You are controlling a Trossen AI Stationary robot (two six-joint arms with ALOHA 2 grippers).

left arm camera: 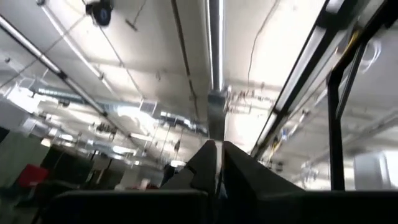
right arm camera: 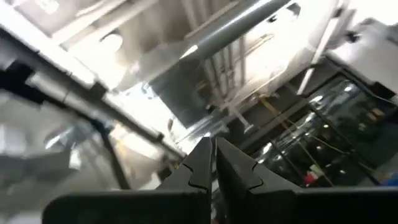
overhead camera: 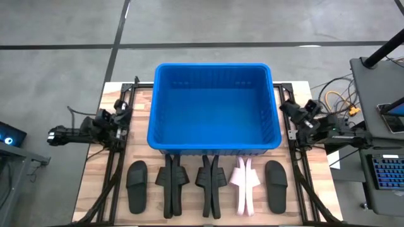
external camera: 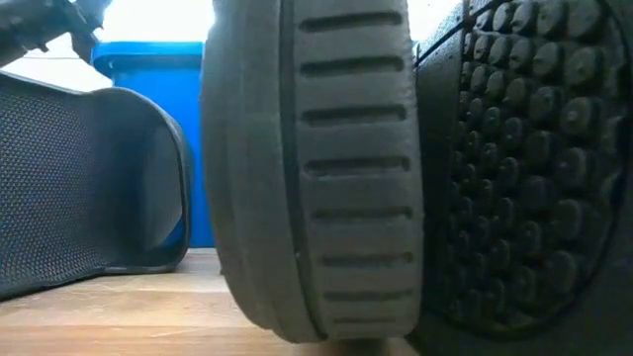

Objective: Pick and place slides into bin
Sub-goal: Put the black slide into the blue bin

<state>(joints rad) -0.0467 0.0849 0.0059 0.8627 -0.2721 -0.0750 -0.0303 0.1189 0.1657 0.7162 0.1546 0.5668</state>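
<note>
Slides [overhead camera: 205,184], black foam sandals with one pale pink pair, are lined up on the wooden table just before the large blue ribbed plastic bin [overhead camera: 214,107], which is seen empty. No pick is begun: the left gripper [left arm camera: 216,163] and right gripper [right arm camera: 211,163] are moving at the table's sides, fingers pressed together and holding nothing. An arm must be brought over a sandal and its fingers spread.

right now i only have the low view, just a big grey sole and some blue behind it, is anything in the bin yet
Observer: No, the bin is empty; all eight slides lie in a row on the table in front of it.
Operator: where's the pink pair
Observer: The pink pair is fourth from the left arm's side, standing on edge.
Operator: are the arms near them
Observer: No. The left gripper and right gripper are moving at the table's sides, both shut and empty.
</note>
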